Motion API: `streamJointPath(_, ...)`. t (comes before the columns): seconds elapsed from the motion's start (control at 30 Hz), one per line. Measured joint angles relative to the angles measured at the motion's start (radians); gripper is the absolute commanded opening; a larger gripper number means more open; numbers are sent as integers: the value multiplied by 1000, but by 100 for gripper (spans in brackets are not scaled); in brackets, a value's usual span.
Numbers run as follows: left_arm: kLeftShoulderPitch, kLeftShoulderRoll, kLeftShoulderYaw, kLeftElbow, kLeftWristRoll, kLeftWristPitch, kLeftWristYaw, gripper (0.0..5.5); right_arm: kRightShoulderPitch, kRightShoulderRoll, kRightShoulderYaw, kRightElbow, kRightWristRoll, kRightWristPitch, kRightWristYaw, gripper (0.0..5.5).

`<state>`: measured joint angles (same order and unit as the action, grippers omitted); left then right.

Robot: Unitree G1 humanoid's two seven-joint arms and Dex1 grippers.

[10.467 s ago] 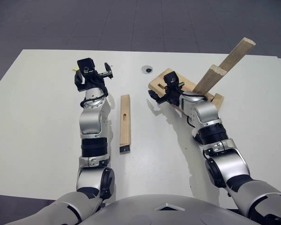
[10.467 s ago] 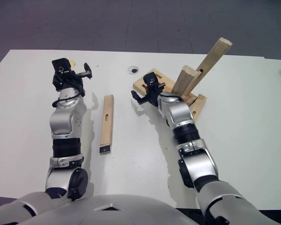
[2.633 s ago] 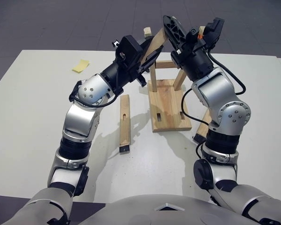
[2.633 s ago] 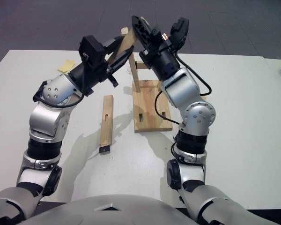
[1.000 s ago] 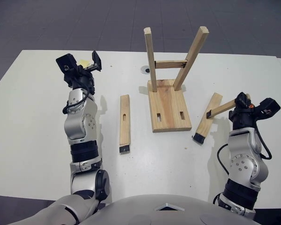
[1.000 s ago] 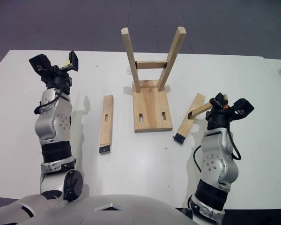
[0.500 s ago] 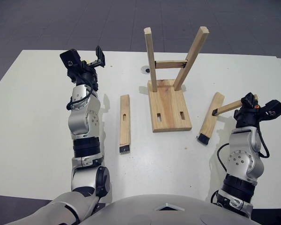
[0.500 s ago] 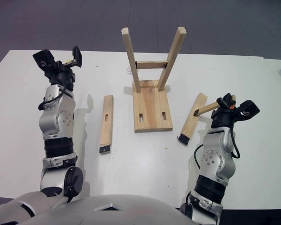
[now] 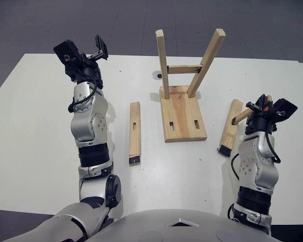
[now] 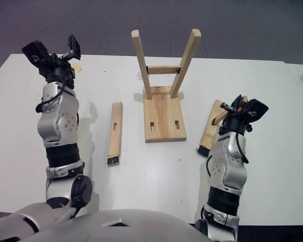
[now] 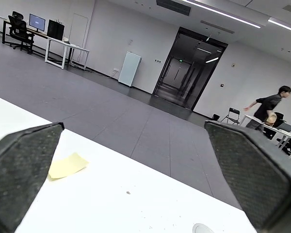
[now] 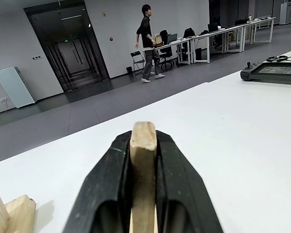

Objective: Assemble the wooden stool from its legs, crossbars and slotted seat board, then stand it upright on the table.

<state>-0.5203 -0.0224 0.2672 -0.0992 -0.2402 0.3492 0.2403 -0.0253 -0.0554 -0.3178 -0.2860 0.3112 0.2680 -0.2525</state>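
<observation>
The slotted seat board (image 9: 182, 121) lies flat at the table's middle. Two legs (image 9: 161, 60) stand up from its far end, joined by a crossbar (image 9: 184, 69). A loose slotted leg (image 9: 135, 132) lies to its left. To the right lies another leg (image 9: 230, 126) with a short crossbar (image 9: 241, 116) sticking out of it. My right gripper (image 9: 262, 107) is shut on that crossbar's free end (image 12: 143, 145). My left gripper (image 9: 86, 50) is raised over the far left of the table, open and empty, its pads (image 11: 19, 170) wide apart.
A yellow sticky note (image 11: 67, 165) lies on the table beyond the left gripper. A round grommet (image 9: 157, 75) sits behind the seat board. A black device (image 12: 271, 73) rests on the neighbouring table to the right.
My right gripper has shifted left with the crossbar, swinging the attached leg nearer to parallel with the seat board. My left gripper has moved slightly up and to the left.
</observation>
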Motion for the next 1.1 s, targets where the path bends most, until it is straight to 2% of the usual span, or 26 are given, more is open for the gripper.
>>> streamJointPath(0.43,35,-11,-53,-67,36,33,21,540,136,-66,115,-101,-158,34,80,42)
streamJointPath(0.77,86,-24,-87,-108,43,57,20,540,157,-136,86,-22,-160,-82,178,42)
streamJointPath(1.1,76,-43,-102,-107,43,57,20,540,115,-134,33,124,-124,-234,202,42)
